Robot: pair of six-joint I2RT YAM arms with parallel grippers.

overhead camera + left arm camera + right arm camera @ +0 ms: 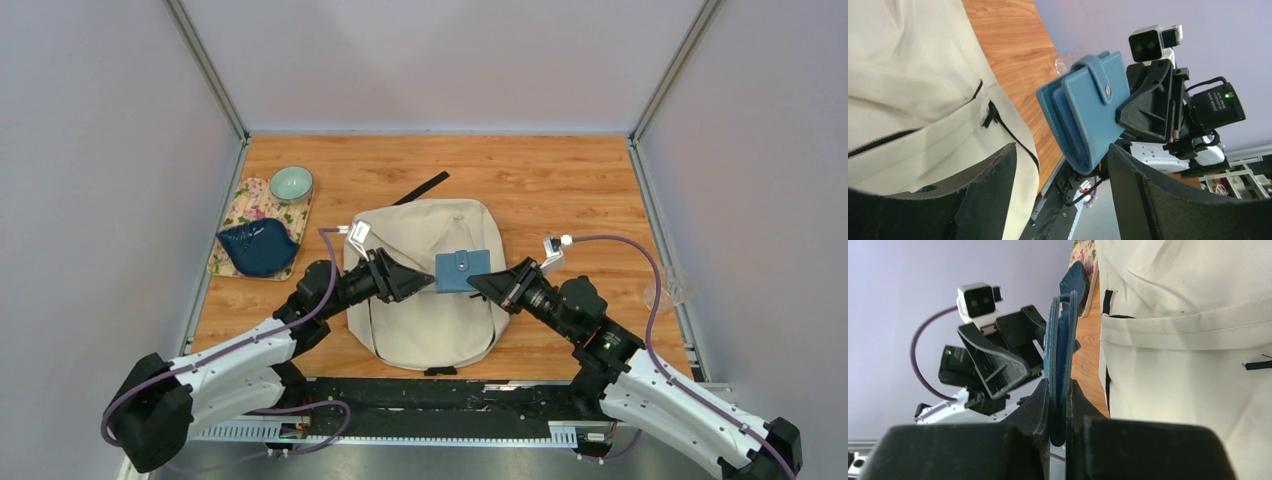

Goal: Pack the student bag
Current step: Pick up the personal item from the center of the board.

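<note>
At mid-table (560,190), a cream bag (430,325) lies flat on the wood. Two arms meet above it from either side. The right gripper (480,284) is clamped tight on one edge of a blue wallet (462,268), holding it in the air over the bag. The left gripper (424,281) faces the wallet's other edge, jaws spread wide, gripping nothing.

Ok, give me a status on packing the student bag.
Done: the blue wallet is up off the table. In hand: the right gripper is shut on it above the student bag; the left gripper stands open beside it. Left: the wallet is not yet inside the bag.
</note>
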